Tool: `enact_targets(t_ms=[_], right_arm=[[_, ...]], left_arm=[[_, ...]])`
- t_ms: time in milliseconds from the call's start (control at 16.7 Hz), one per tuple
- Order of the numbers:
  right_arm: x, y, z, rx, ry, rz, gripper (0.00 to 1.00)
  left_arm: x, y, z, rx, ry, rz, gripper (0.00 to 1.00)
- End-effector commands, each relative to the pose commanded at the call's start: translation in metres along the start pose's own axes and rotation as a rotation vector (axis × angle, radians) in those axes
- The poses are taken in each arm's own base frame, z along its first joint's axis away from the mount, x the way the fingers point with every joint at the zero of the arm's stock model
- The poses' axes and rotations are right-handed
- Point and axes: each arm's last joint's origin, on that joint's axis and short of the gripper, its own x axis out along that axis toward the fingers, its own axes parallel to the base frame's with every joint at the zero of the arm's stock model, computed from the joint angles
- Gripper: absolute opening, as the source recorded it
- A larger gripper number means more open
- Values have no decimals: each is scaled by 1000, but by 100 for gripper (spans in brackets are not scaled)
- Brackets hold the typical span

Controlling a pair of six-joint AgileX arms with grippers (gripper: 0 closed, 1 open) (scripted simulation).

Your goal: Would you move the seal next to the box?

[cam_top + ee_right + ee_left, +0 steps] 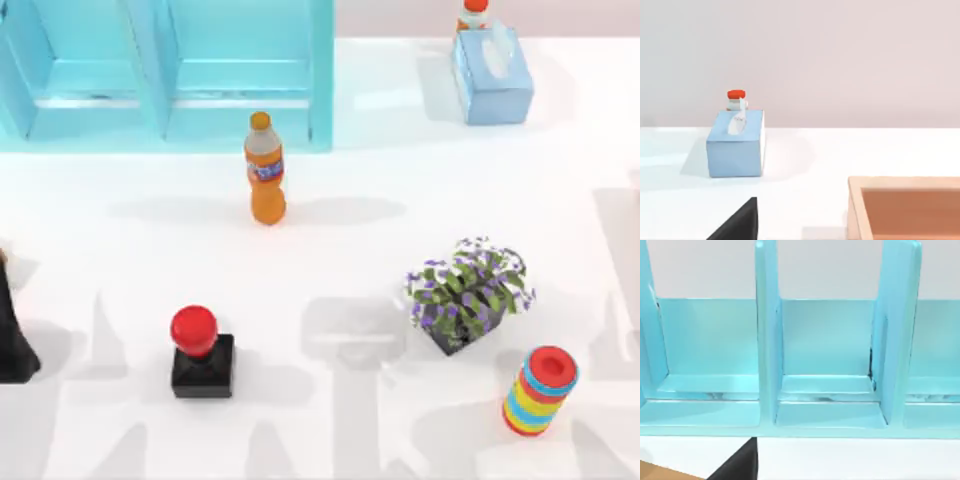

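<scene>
The seal (201,352), a glossy red knob on a black square block, stands upright at the front left of the table. The box (491,75), light blue with white tissue at its top slot, sits at the back right, far from the seal; the right wrist view shows the box (736,145) ahead across open table. My left arm (14,335) is parked at the table's left edge, a little left of the seal. A dark part of each gripper (740,465) (740,222) juts into its own wrist view, holding nothing that shows.
A cyan shelf (165,70) (830,365) fills the back left. An orange bottle (265,170) stands mid-table. A planter with purple flowers (466,295) and a rainbow-striped cylinder (540,390) are front right. A red-capped bottle (474,12) stands behind the box. A wooden tray (905,207) lies near my right wrist.
</scene>
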Motion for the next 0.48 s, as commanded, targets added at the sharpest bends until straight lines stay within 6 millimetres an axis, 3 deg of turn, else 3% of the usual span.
enact_targets(t_ms=[240, 480], right_arm=[[0, 1, 4, 9, 18, 16, 100], [4, 11, 28, 68, 148, 106, 100]], left_arm=[[0, 0, 0, 0, 0, 0, 100], [0, 0, 0, 0, 0, 0, 100]])
